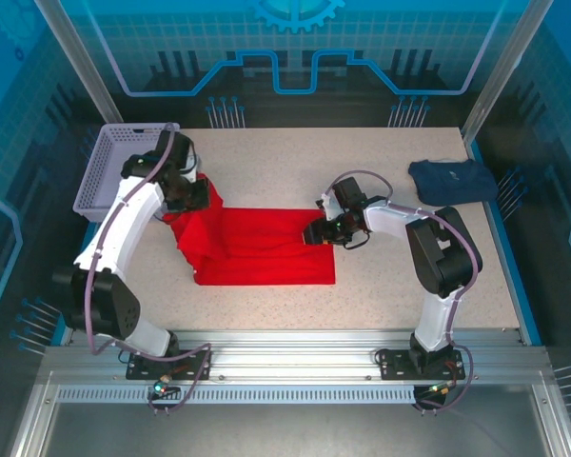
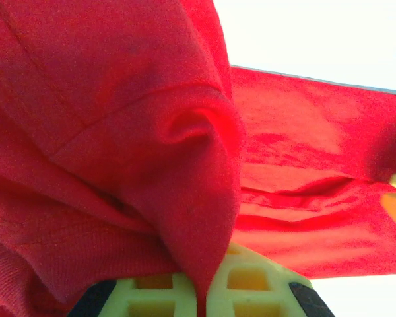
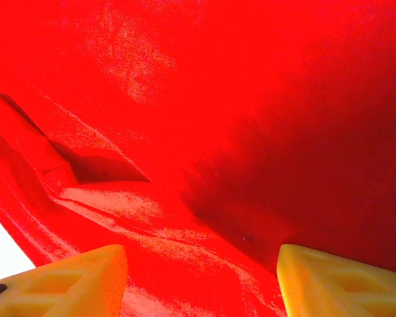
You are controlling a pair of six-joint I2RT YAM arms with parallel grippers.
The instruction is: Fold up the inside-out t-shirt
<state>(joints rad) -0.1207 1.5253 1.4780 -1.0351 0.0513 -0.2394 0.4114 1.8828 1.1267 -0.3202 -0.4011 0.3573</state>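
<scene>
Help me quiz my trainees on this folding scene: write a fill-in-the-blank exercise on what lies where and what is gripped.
1. The shirt spread on the table is ____ in colour.
2. The left gripper has its jaws ____ on the shirt's cloth.
3. The basket sits at the table's far ____ corner.
4. The navy garment lies on the table's ____ side.

Missing words: red; shut; left; right.
</scene>
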